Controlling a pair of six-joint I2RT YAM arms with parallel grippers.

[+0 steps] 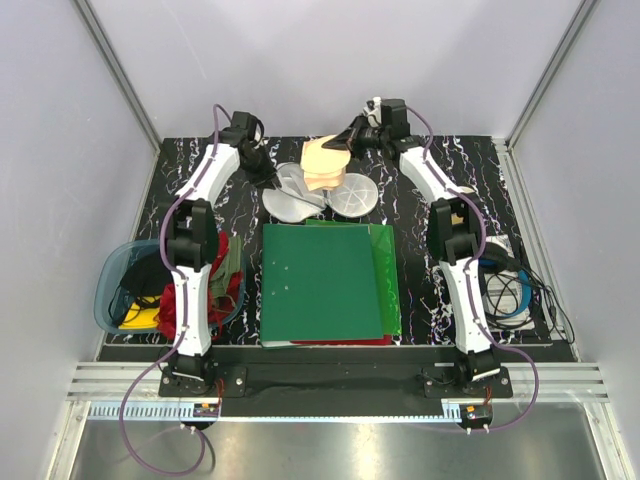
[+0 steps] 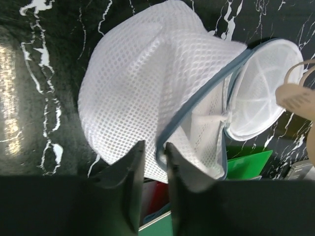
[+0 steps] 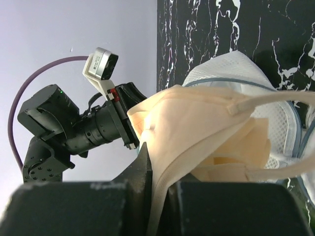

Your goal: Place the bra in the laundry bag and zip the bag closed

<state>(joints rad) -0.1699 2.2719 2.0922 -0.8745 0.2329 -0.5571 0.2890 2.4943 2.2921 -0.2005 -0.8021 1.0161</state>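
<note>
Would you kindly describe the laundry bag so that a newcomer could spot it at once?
Beyond the green folder, at the black table's far end, lies the laundry bag. It alone is white netting with a blue-grey rim, unlike the peach bra above it.

Table (image 1: pixel 418 262): black marble-patterned top with white veining. Carries: white mesh laundry bag (image 1: pixel 300 195), far centre; green folder (image 1: pixel 320 280), mid-table, stacked over a second green folder (image 1: pixel 390 285); translucent blue tub (image 1: pixel 108 295), left edge; coiled cables (image 1: pixel 510 292), right edge.
</note>
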